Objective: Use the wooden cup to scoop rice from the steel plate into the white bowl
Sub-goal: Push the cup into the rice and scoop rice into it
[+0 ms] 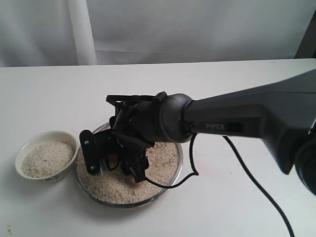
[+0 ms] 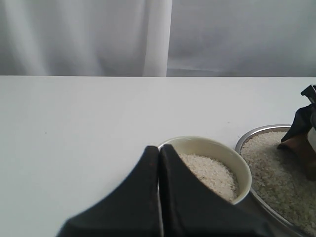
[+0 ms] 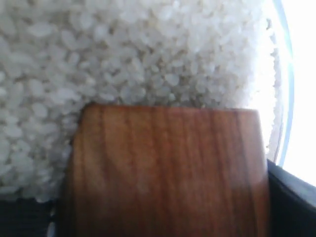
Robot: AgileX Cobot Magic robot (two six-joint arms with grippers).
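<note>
The wooden cup [image 3: 168, 168] is reddish-brown and fills the lower middle of the right wrist view, its rim pressed against the rice [image 3: 123, 54] in the steel plate [image 3: 284, 98]. My right gripper [image 1: 116, 165] reaches across from the right, low over the steel plate [image 1: 178, 163], shut on the cup. The arm hides most of the cup in the exterior view. The white bowl [image 1: 49, 177], left of the plate, holds rice [image 1: 47, 158]. In the left wrist view my left gripper [image 2: 159, 150] is shut and empty, just short of the bowl [image 2: 222, 148]; the cup [image 2: 298, 148] shows over the plate [image 2: 247, 138].
The vessels stand on a white table [image 1: 222, 98] with a pale curtain behind it. A black cable [image 1: 256, 182] trails from the right arm across the table to the front right.
</note>
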